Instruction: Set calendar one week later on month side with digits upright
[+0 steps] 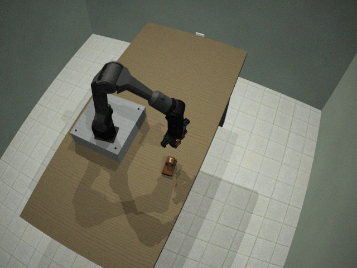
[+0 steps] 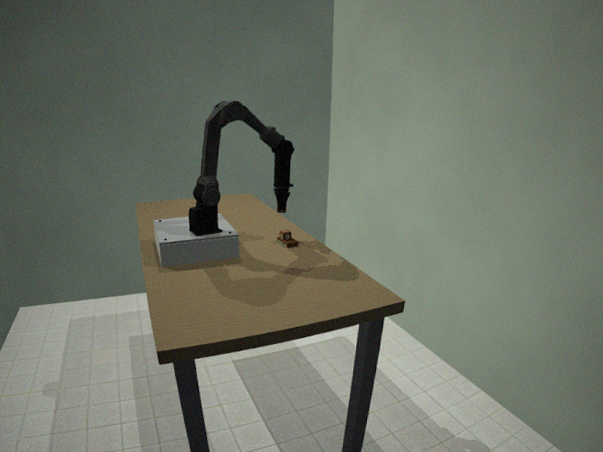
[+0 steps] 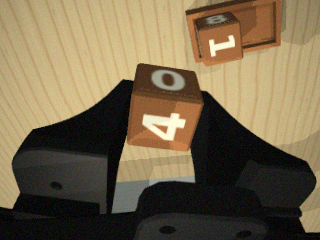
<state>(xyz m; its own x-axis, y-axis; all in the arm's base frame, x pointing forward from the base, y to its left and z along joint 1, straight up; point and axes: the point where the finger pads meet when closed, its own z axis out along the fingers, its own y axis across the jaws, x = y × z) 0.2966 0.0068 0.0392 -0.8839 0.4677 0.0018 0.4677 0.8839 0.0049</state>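
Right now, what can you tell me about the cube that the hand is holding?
The held cube looks like reddish-brown wood with white digits: a 4 on the face toward the wrist camera and a 0 on the adjoining face beyond it. It is pinched on two opposite sides by the black fingers of the hand, raised above the table and apart from the tray, where the other cube sits.

A bare test room: green walls, tiled floor, one wooden table.
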